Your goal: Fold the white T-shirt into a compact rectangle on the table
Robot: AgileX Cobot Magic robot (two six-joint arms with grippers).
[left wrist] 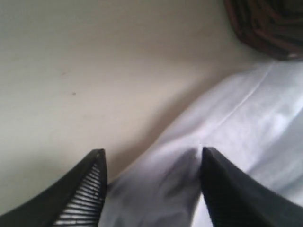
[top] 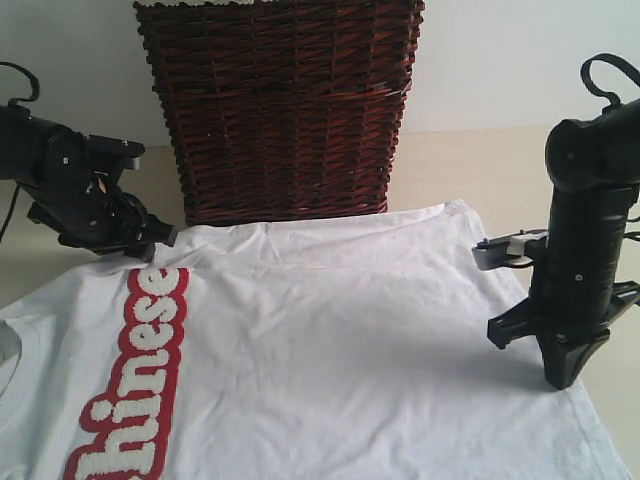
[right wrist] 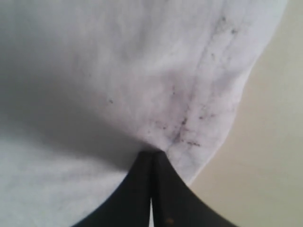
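The white T-shirt [top: 330,330] lies spread on the table [top: 480,160], with its red-outlined word strip [top: 140,370] at the left. My left gripper [top: 150,245] is at the shirt's far left edge. Its jaws stand open in the left wrist view, either side of a raised fold of the T-shirt [left wrist: 236,127], left gripper [left wrist: 152,151] not clamping it. My right gripper [top: 560,380] points straight down at the shirt's right edge. In the right wrist view the right gripper [right wrist: 152,153] is shut, with its tips resting on the T-shirt [right wrist: 118,71] beside the hem seam.
A tall dark wicker basket [top: 280,110] stands right behind the shirt's far edge, and its corner [left wrist: 270,23] shows close to my left gripper. Bare table [left wrist: 71,71] lies beyond the shirt at the left, and more table [right wrist: 265,165] at the right past the hem.
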